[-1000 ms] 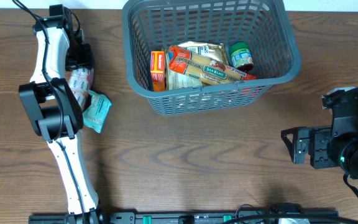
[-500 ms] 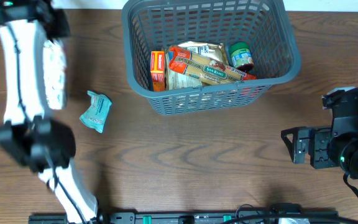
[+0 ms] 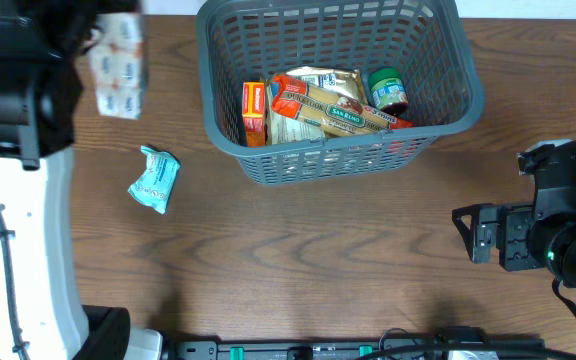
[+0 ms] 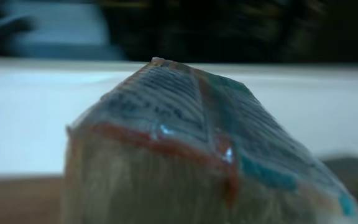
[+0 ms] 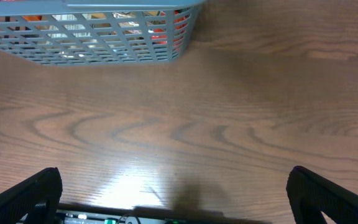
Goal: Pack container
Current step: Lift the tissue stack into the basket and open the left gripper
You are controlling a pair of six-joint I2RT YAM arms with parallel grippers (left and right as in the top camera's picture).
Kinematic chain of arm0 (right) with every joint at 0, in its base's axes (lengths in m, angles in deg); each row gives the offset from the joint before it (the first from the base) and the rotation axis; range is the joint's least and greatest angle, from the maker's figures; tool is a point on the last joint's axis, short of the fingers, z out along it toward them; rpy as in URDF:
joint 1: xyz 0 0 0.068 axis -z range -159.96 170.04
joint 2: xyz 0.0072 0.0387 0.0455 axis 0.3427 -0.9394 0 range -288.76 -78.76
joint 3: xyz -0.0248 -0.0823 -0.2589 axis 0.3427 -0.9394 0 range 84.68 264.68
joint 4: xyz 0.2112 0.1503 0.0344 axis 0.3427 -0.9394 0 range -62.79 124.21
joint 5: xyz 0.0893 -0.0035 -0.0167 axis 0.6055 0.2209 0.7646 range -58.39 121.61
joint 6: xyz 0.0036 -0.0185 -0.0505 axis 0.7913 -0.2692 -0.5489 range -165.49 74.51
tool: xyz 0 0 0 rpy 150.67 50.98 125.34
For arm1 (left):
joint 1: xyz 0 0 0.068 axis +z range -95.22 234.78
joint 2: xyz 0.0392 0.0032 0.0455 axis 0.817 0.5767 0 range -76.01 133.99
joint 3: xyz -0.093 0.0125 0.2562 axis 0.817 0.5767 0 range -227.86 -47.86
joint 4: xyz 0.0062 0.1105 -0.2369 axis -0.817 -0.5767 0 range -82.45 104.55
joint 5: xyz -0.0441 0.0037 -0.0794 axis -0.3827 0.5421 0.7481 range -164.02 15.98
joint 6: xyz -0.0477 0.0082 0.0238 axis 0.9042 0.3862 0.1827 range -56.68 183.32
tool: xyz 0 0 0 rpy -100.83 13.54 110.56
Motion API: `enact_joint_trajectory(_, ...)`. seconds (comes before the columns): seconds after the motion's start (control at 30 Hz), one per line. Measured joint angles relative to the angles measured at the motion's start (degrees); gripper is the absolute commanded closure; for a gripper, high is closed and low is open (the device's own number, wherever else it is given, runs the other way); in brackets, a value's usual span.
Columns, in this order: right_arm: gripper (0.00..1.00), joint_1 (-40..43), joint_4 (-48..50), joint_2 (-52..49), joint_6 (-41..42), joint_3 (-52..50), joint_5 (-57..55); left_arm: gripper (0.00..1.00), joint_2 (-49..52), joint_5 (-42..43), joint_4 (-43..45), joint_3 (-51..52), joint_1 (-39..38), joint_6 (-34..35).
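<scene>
**Overhead view.** Above the far left corner of the brown wood-grain table (image 3: 298,270), my left gripper (image 3: 100,48) carries a white film-wrapped pack with blue and red print (image 3: 118,55), raised off the surface. The jaws are out of the frame, so I judge the grip from the lifted pack. A small teal crinkled sachet (image 3: 155,178) lies flat near the left edge, well apart from everything else. The large dark grey rectangular plastic basket with lattice-slotted sides (image 3: 340,160) stands at the middle of the far edge. Along its near wall sit an orange carton (image 3: 254,112), a cellophane pasta bag (image 3: 328,110) and a green-lidded jar (image 3: 388,88). The bag's green band appears to read "San Remo"; no other label can be read. My right gripper (image 3: 465,235) waits at the right edge.

**Left wrist view.** The pack (image 4: 191,149) fills the frame, with red and teal bands under glossy film. Its lettering is too blurred to read, and no fingers show.

**Right wrist view.** My right gripper (image 5: 176,196) stands wide apart with nothing between the fingers. The basket (image 5: 92,46) shows at the top left.

**Step in hand, as judged.** The pack is being carried to the basket. The next move calls for travel rightward, clearance over the left rim, and release over the bare far floor. The sachet is not yet packed.
</scene>
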Motion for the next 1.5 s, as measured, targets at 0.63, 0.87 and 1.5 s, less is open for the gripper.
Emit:
enact_joint_trajectory(0.63,0.01,0.0,0.0,0.0,0.0,0.0,0.0,0.79,15.5,11.3,-0.4,0.4,-21.0,-48.3)
enact_joint_trajectory(0.87,0.01,0.0,0.0,0.0,0.0,0.0,0.0,0.79,16.4,13.0,-0.2,0.4,-27.8,-52.0)
enact_joint_trajectory(1.5,0.01,0.0,0.0,0.0,0.0,0.0,0.0,0.01,19.5,-10.6,7.8,0.4,-27.9,-45.4)
